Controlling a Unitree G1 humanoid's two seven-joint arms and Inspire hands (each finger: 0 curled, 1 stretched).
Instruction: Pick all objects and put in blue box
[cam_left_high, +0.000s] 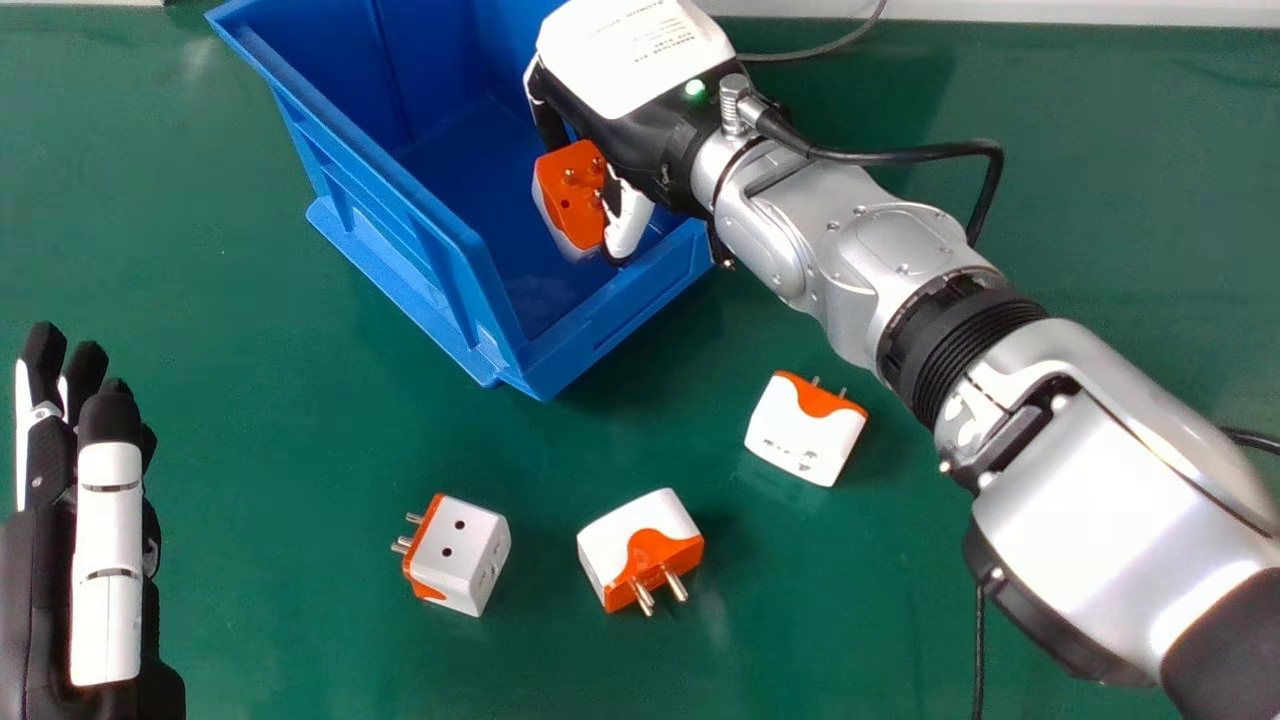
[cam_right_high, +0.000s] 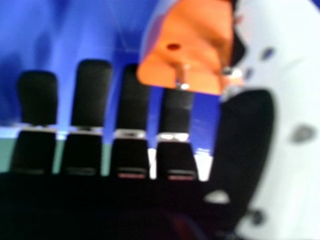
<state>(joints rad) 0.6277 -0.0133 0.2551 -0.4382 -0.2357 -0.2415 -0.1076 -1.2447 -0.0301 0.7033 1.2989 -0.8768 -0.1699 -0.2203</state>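
The robot's right hand (cam_left_high: 640, 110) is over the blue box (cam_left_high: 478, 345), closed on an orange and white plug adapter (cam_left_high: 575, 195). The adapter sits between the thumb and the fingertips, inside the line of the box walls, its orange face with the metal pins turned partly up. In the right hand view the adapter lies against the thumb and overlaps the ends of the nearest fingers, with the blue of the box behind them.

Three more adapters of the same kind lie on the green counter (cam_left_high: 300, 600), well apart from one another, on the near side of the box. The left one (cam_left_high: 465, 550) points its pins toward the view's left. The middle one (cam_left_high: 640, 545) has its orange face and pins toward the near edge. The right one (cam_left_high: 805, 430), set a little farther back and near the robot's right forearm (cam_left_high: 1100, 480), has its pins on the far side.

The left hand (cam_left_high: 108, 560) is at the left edge of the head view, fingers straight and pointing forward, holding nothing. A black cable (cam_left_high: 900, 155) loops from the right wrist, and a grey cord (cam_left_high: 820, 48) runs along the far side of the counter.
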